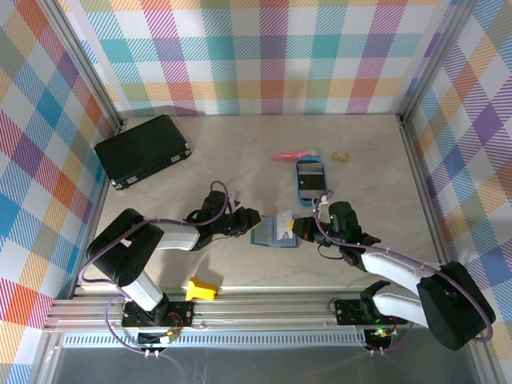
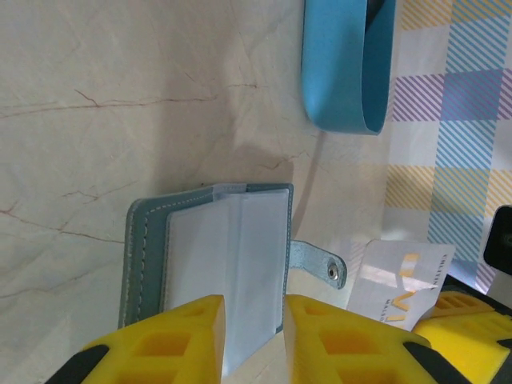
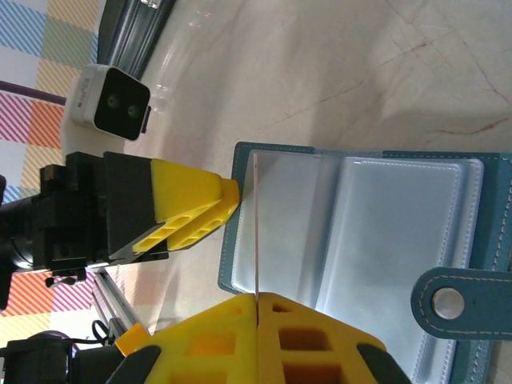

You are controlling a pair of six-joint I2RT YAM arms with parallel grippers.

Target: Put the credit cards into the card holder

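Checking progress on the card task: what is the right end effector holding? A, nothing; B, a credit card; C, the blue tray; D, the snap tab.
B: the right end effector is shut on a thin credit card, seen edge-on over the open card holder.

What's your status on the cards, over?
Right gripper shut on a card, edge-on over the open card holder. Left gripper at the holder's edge, nothing between its fingers. Blue tray stands apart, not in the way.
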